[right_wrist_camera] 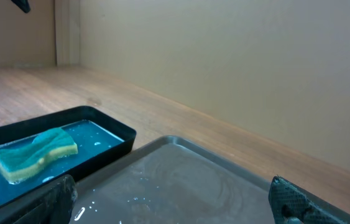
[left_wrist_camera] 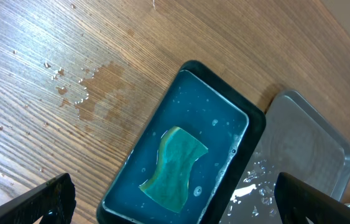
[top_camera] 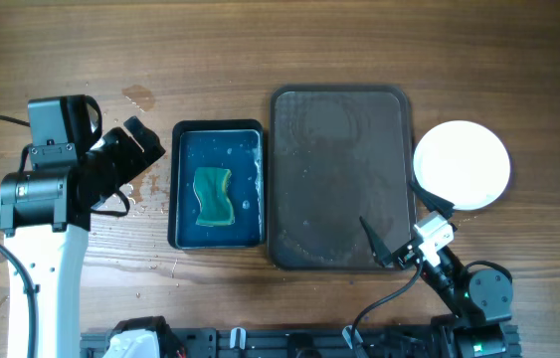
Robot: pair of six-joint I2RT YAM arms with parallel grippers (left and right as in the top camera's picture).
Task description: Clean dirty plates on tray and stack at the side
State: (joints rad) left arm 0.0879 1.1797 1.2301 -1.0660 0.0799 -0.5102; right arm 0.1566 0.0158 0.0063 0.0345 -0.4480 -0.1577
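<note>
Overhead straight down on table (top_camera: 518, 60), left wrist angled down, right wrist low, all share basin (top_camera: 245, 204)

The wooden bench (top_camera: 518, 60) carries three things in a row. A dark tub (top_camera: 174, 199) of blue water stands just beside the left tool (top_camera: 145, 141), on the side toward the right tool (top_camera: 379, 249). A wet grey tray (top_camera: 339, 179) lies just beside the tub, one corner under the right tool. A white plate (top_camera: 462, 164) sits just past the right tool, close against the tray's outer edge. A wet patch (left_wrist_camera: 103, 93) and scattered droplets (left_wrist_camera: 63, 74) mark the bare wood near the left tool, away from the tub.
</note>
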